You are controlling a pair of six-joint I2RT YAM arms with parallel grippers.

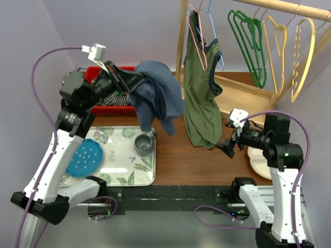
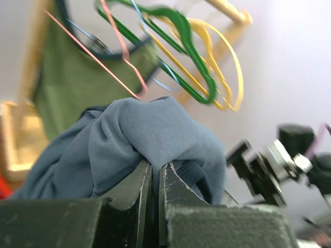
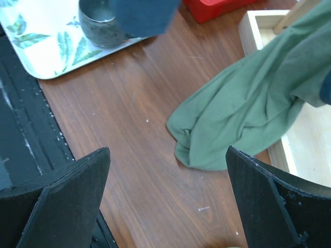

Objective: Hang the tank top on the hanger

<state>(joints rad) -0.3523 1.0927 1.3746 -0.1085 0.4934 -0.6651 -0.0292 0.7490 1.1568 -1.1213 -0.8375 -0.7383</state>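
The tank top (image 2: 129, 139) hangs pinched between the jaws of the left gripper (image 2: 156, 168).

Tank top (image 1: 155, 93): soft matt cloth, creased. Worktop (image 3: 139, 129): smooth wood, faint sheen noted. Cup (image 1: 143, 144): glazed ceramic.

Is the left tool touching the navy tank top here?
Touching. The left wrist view shows the left tool shut on a fold of the tank top, fabric bunched over its tips.

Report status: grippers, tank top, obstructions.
Right gripper open, empty. Left gripper shut on navy tank top, held aloft. Olive-green tank top hangs between it and plain yellow hanger.
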